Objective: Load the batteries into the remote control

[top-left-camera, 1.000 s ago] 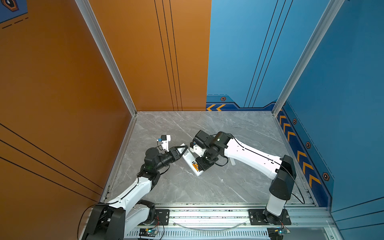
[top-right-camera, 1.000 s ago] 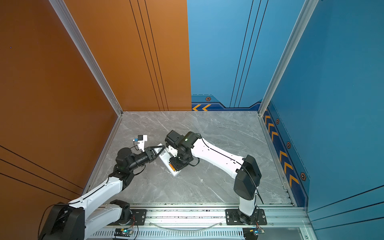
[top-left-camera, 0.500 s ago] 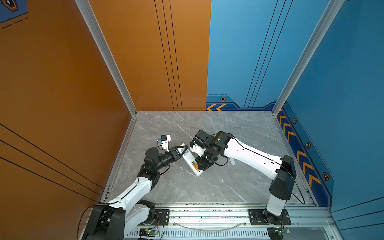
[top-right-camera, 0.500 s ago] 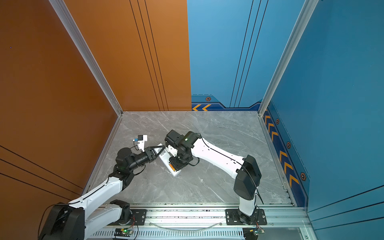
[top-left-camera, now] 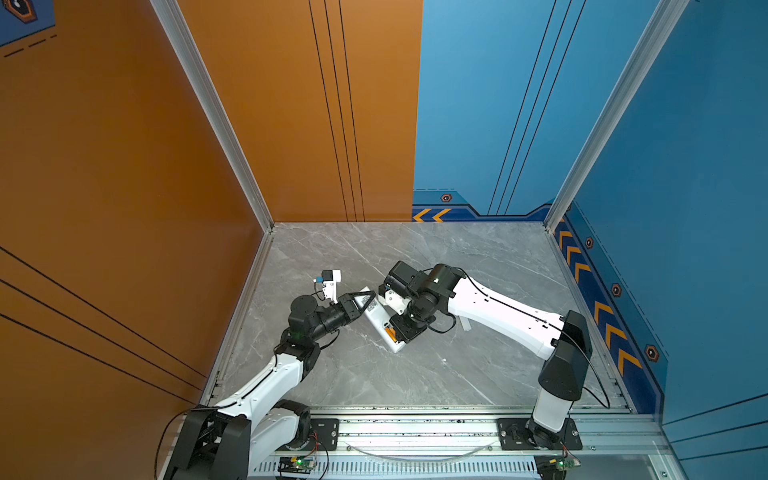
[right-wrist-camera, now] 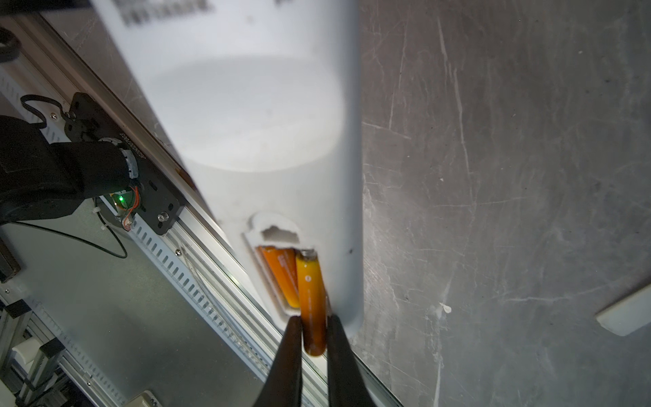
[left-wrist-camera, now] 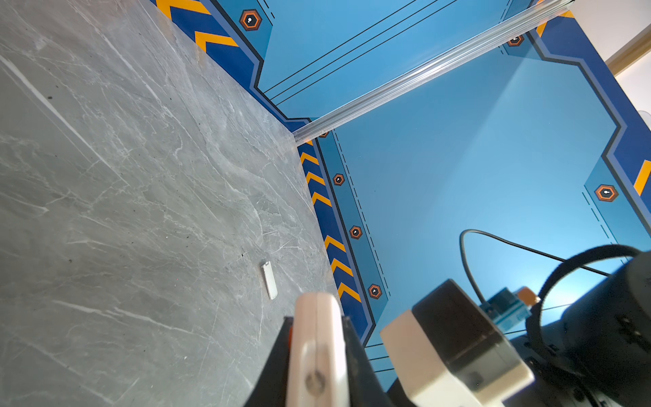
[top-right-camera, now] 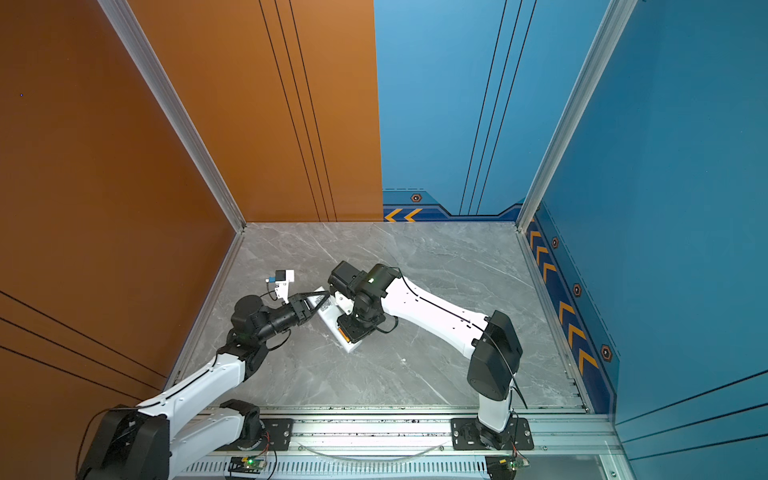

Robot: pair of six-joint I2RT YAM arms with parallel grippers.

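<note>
Where the two arms met over the grey marble tabletop (top-left-camera: 436, 374), the remote control (top-left-camera: 380, 322) lay with its plain white back up, its long axis running diagonally in both top views, one end toward the left gripper (top-left-camera: 368, 297) and the other toward the front rail. The left gripper's jaws were clamped on the far end of the remote control (left-wrist-camera: 317, 356), seen edge-on in the left wrist view. At the near end the battery bay stood open. One battery (right-wrist-camera: 281, 276) lay seated inside it, parallel to the remote's length. The right gripper (right-wrist-camera: 313, 338) had its jaws closed on the second battery (right-wrist-camera: 310, 299), which pointed its metal tip into the bay along the same axis, its rear end raised between the dark fingers (right-wrist-camera: 290, 349). In the top views the right wrist hid most of the bay, leaving an orange sliver (top-left-camera: 389, 332). A small flat cover plate (left-wrist-camera: 269, 280) lay apart on the tabletop; the right wrist view cut it off at the edge.
</note>
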